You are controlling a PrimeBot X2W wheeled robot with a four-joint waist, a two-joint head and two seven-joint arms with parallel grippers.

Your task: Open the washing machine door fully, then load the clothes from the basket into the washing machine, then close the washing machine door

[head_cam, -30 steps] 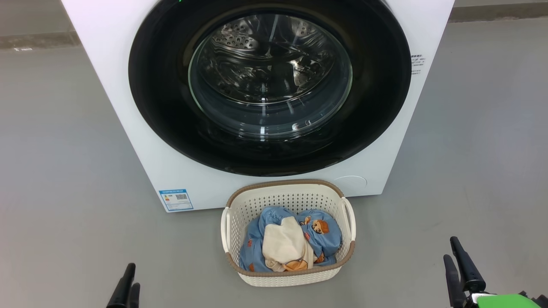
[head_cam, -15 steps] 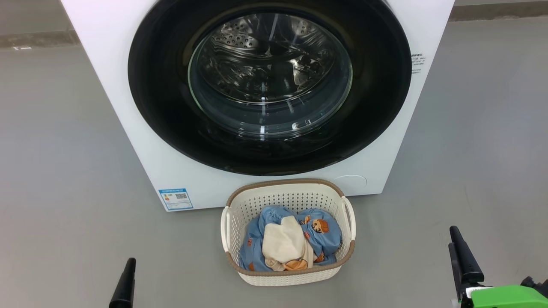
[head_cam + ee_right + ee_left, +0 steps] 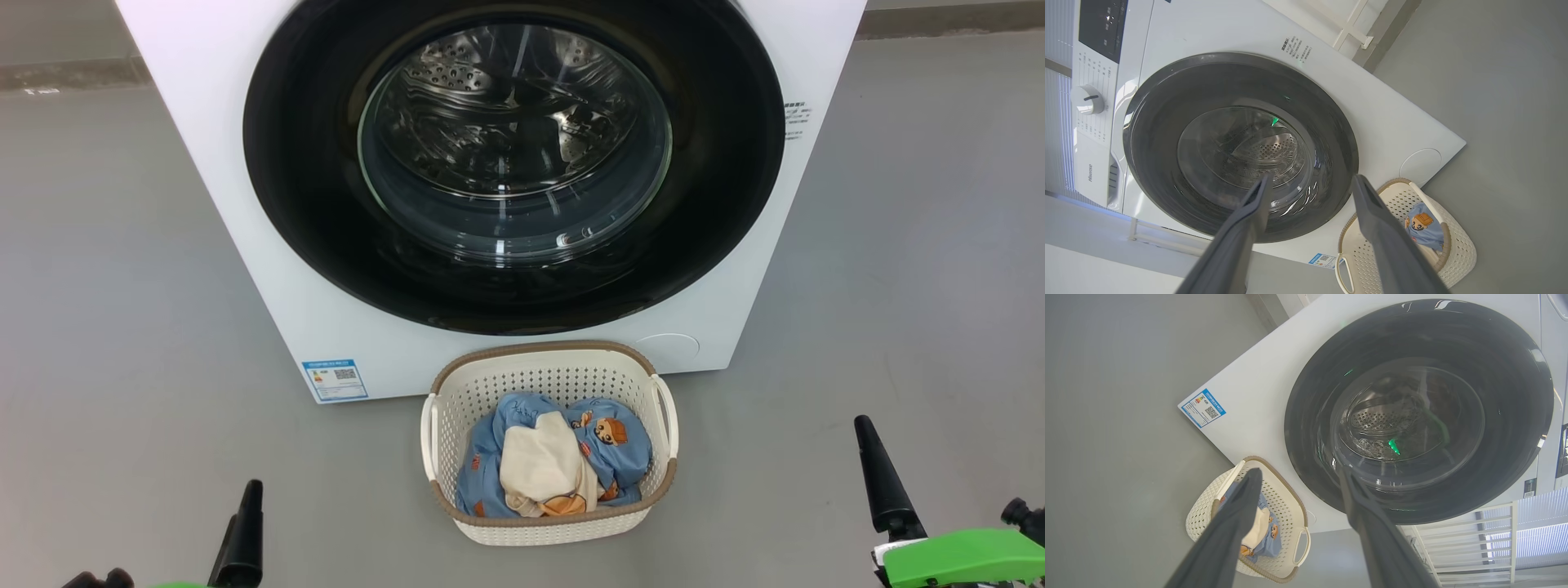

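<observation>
The white washing machine (image 3: 245, 245) stands ahead with its door (image 3: 310, 204) shut, black rim and glass window flat against the front. On the floor just before it sits the cream basket (image 3: 549, 380). It holds the clothes (image 3: 616, 445): blue bear-print fabric with a cream cloth (image 3: 543, 465) on top. My left gripper (image 3: 249, 498) is low at the left, and its wrist view shows it (image 3: 1300, 471) open and empty. My right gripper (image 3: 865, 433) is low at the right, likewise open and empty (image 3: 1311, 179). Both hang short of the basket, touching nothing.
Grey floor (image 3: 122, 327) lies open on both sides of the machine. A blue label (image 3: 335, 380) marks the machine's lower left corner. The control panel with a white knob (image 3: 1086, 99) is at the machine's top. A white railing (image 3: 1474, 539) stands beside the machine.
Both grippers have risen a little in the head view. The right one has turned so that its two fingers line up as one. Basket, clothes and door are unmoved.
</observation>
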